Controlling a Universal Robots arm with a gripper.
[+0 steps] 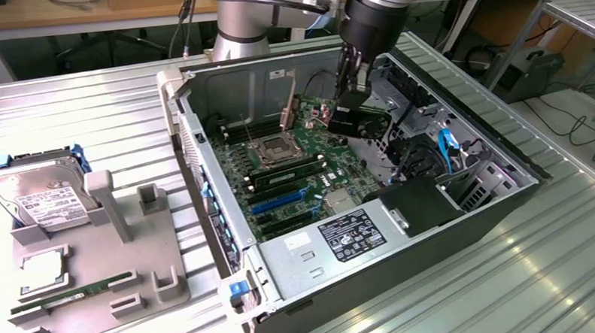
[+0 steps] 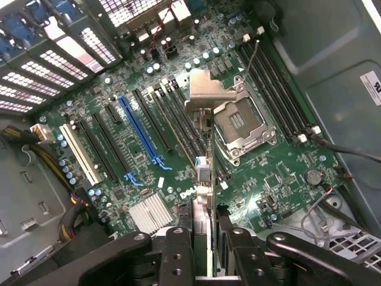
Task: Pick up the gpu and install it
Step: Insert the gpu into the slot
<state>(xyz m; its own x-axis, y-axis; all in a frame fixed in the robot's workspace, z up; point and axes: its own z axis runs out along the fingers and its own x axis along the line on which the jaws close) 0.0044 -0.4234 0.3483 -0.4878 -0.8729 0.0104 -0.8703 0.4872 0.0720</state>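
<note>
The gpu is seen edge-on as a thin card, and its silvery bracket is at the end away from the wrist. My gripper is shut on the card, one black finger on each face. The card hangs inside the open computer case, above the motherboard, over the black slots between the blue slot and the bare CPU socket. In the exterior view my gripper reaches down into the case at its far end, with the dark gpu below it.
The case walls, drive cage and loose cables stand close around the arm. On the exterior view's left, a grey fixture holds a hard drive, a CPU and a green memory stick.
</note>
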